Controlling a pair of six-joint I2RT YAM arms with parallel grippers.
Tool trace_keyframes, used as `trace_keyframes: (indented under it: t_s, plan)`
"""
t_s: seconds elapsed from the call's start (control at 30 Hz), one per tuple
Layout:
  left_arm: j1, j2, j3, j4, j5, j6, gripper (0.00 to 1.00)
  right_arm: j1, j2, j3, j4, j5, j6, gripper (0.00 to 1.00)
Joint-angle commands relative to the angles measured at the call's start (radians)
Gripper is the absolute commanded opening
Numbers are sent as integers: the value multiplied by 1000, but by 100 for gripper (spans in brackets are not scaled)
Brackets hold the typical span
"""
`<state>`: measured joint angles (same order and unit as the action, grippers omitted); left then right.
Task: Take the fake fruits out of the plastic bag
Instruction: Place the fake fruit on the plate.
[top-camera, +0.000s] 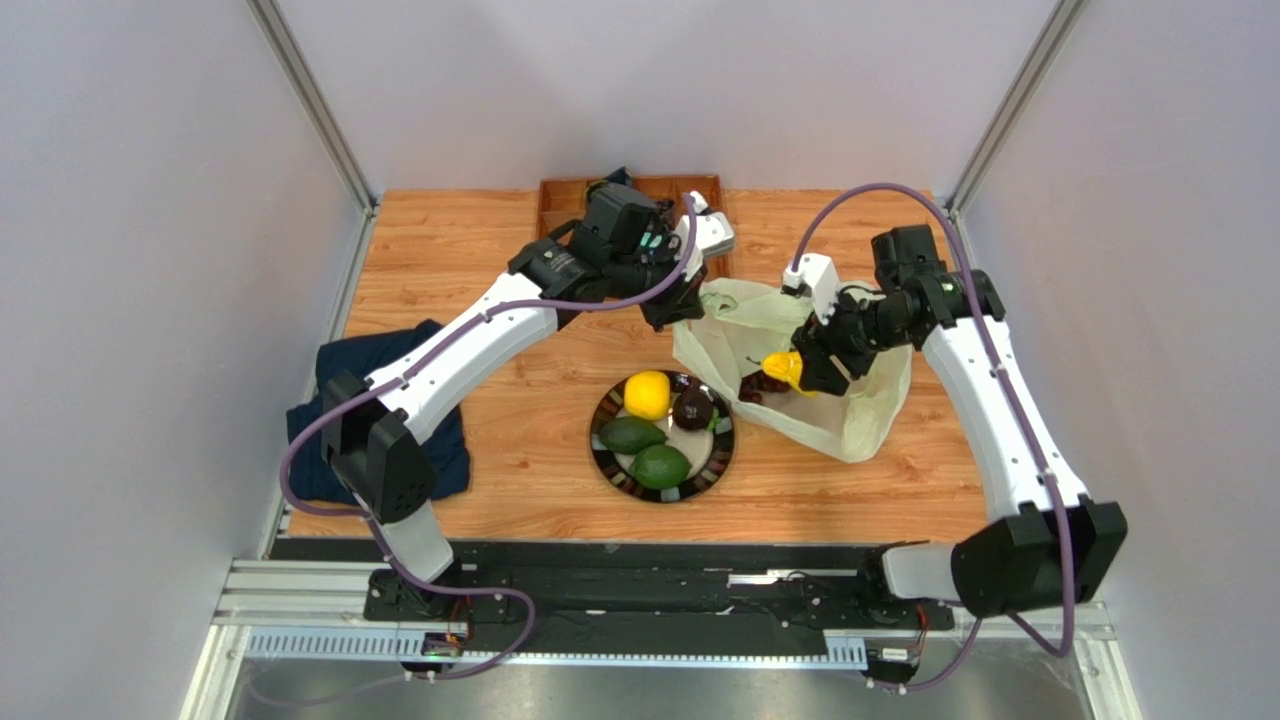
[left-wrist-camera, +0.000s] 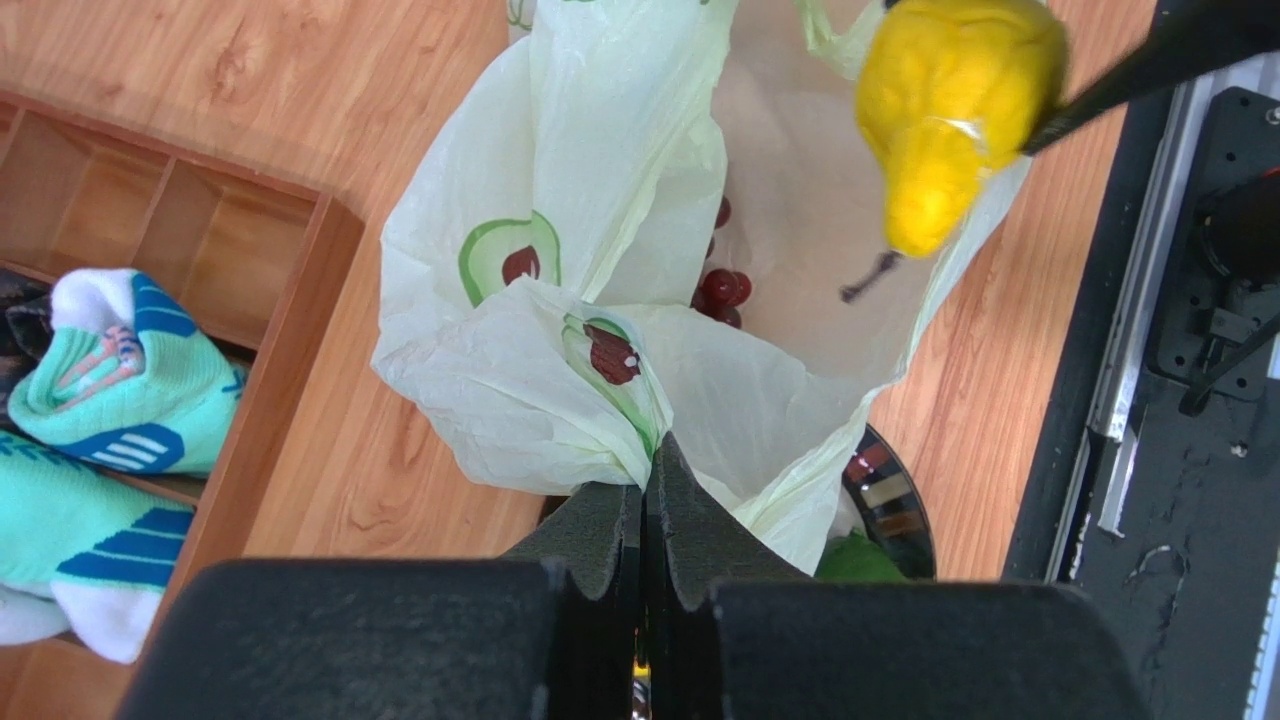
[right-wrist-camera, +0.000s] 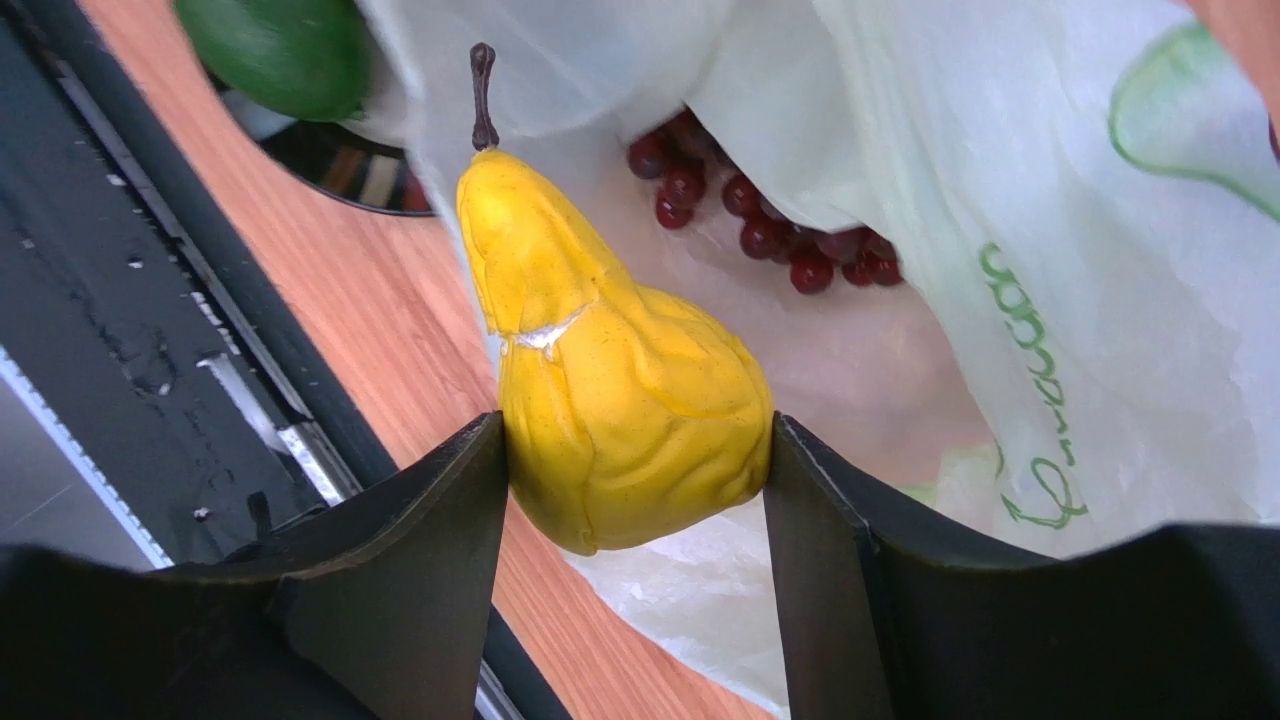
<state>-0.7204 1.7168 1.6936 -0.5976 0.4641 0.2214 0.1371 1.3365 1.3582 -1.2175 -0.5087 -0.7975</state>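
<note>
The pale yellowish-green plastic bag (top-camera: 849, 408) lies right of the plate (top-camera: 724, 450). My left gripper (top-camera: 694, 308) is shut on the bag's edge (left-wrist-camera: 601, 195) and holds its mouth up. My right gripper (top-camera: 789, 372) is shut on a yellow pear-shaped fruit (right-wrist-camera: 616, 375) with a brown stem, held above the bag's mouth; it also shows in the left wrist view (left-wrist-camera: 950, 105). A dark red grape bunch (right-wrist-camera: 766, 225) lies inside the bag. On the plate sit a yellow lemon (top-camera: 648, 395), two green avocados (top-camera: 633, 435) and a dark round fruit (top-camera: 693, 408).
A dark navy cloth (top-camera: 361, 405) lies at the table's left edge. A wooden tray (left-wrist-camera: 226, 255) at the back holds teal-and-white socks (left-wrist-camera: 105, 390). The black rail (top-camera: 646, 578) runs along the near edge.
</note>
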Motion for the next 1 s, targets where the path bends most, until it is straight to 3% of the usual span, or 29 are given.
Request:
trace_keyframes:
  t_s: [0.0, 0.2, 0.3, 0.43, 0.7, 0.97]
  plan:
    - [-5, 4, 38, 38, -18, -27, 0, 105, -117, 58, -105, -51, -37, 41]
    - [-5, 29, 43, 50, -149, -57, 0, 373, -157, -68, -36, 36, -86, 38]
    - [-4, 40, 17, 65, -220, -85, 0, 473, -90, -88, 13, 68, -143, 37]
    - [16, 40, 8, 78, -206, -137, 0, 553, 30, -93, 26, 73, -155, 35]
    - [30, -16, -21, 85, -208, -156, 0, 542, 187, -120, 236, 118, 84, 34]
    - [29, -59, -86, 88, -176, -145, 0, 533, 280, -102, 302, 117, 145, 35]
